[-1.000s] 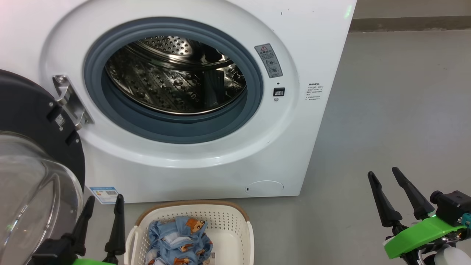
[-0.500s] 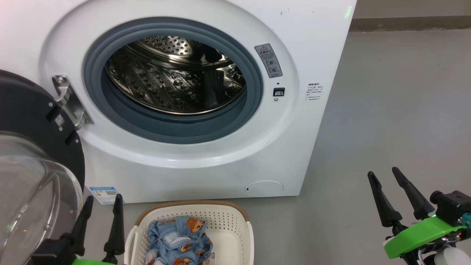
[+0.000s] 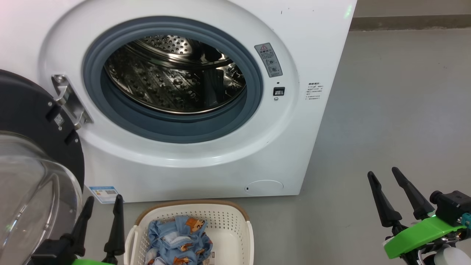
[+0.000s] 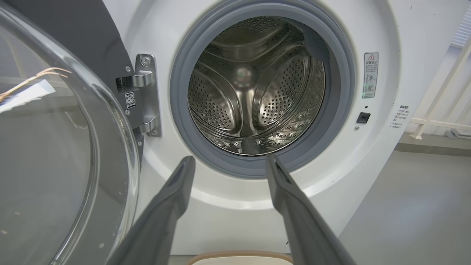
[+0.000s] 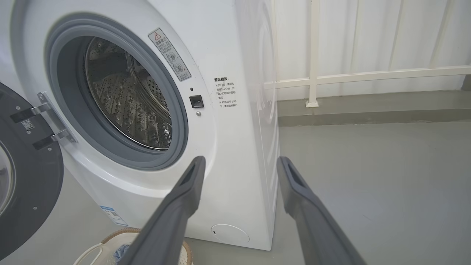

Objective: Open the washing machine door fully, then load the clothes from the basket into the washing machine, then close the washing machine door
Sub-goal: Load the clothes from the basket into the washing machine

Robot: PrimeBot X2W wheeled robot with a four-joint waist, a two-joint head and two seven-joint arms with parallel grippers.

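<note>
We log:
- door [image 3: 33, 165]: swung wide at left, so drum [image 3: 173, 73] is clear for loading.
- basket [image 3: 235, 221]: near, before washing machine [image 3: 206, 162]; clothes [image 3: 180, 239] inside, within our reach.
- left gripper [image 3: 104, 198], right gripper [image 3: 382, 172]: spread wide, empty, flanking basket.

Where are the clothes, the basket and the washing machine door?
the clothes [image 3: 179, 241]: head view, middle of the blue bear-print bundle.
the basket [image 3: 224, 218]: head view, perforated back wall.
the washing machine door [image 3: 22, 106]: head view, black rim above the glass bowl.

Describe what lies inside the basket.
Inside the basket, the clothes: a crumpled light blue bundle printed with orange-brown bears. Anything beneath the bundle is covered, and the basket's near end is cut off.
</note>
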